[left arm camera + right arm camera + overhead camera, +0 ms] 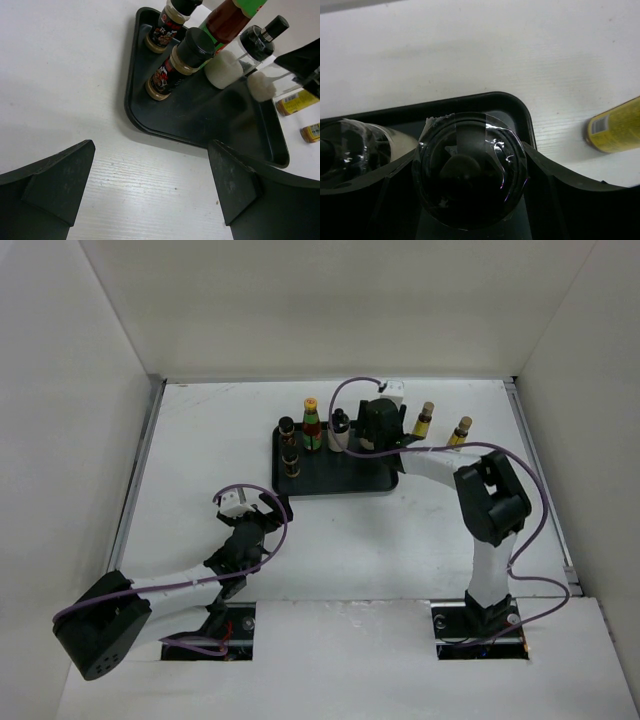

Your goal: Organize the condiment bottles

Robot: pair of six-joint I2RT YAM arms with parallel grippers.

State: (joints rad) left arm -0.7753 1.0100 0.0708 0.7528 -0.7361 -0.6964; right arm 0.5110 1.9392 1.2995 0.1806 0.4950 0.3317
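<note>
The black tray holds two short dark black-capped jars, the green-red yellow-capped bottle and a whitish black-capped bottle. My right gripper stands over the tray's far right corner. In the right wrist view its fingers press both sides of the second whitish bottle's black cap, which stands upright in the tray. Two slim brown yellow-capped bottles stand on the table right of the tray. My left gripper is open and empty near the tray's front left corner.
White walls close in the table on the left, back and right. The left wrist view shows the tray's near corner just ahead of the open gripper. One brown bottle lies close to the right gripper.
</note>
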